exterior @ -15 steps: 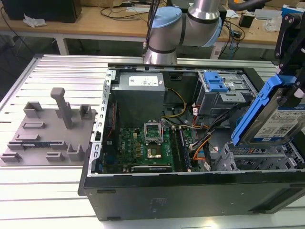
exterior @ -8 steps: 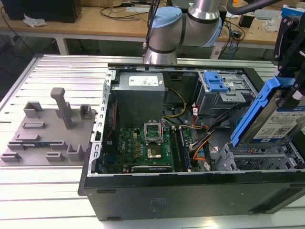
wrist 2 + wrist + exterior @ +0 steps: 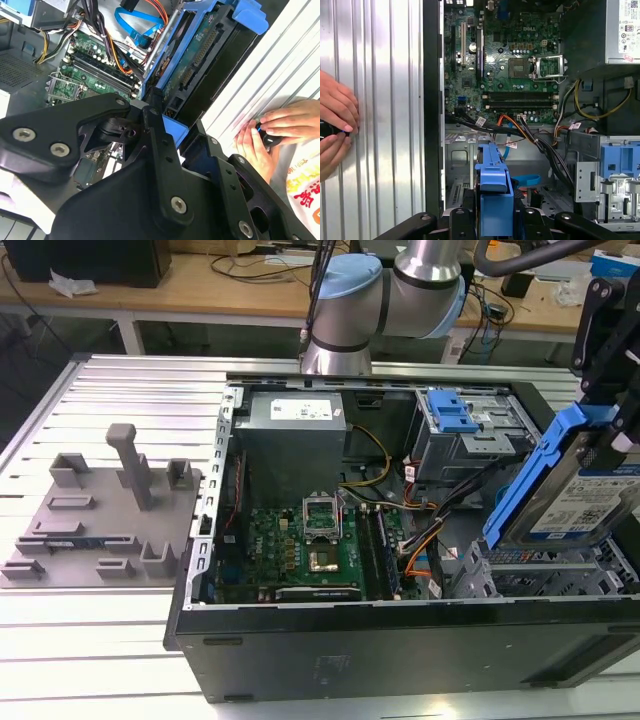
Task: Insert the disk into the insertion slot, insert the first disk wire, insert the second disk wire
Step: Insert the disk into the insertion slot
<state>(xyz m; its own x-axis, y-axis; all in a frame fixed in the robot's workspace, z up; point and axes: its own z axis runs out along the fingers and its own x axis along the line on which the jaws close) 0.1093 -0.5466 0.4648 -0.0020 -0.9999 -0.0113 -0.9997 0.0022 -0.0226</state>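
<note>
Gripper (image 3: 494, 220) clamped on disk (image 3: 578, 508) via blue carrier frame, disk tilted, held just above insertion slot (image 3: 540, 572) at exterior view's right, not seated, PC case (image 3: 400, 645) open, motherboard (image 3: 300, 545) exposed, person's hand (image 3: 337, 107) on slatted table (image 3: 100, 640).

Glossy blue plastic around metal disk (image 3: 572, 498), ribbed metal table (image 3: 110, 640)

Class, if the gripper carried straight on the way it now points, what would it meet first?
Most likely the slot, the grey cage right beneath the disk that the gripper holds; depth is unclear, and cables lie nearby.
</note>
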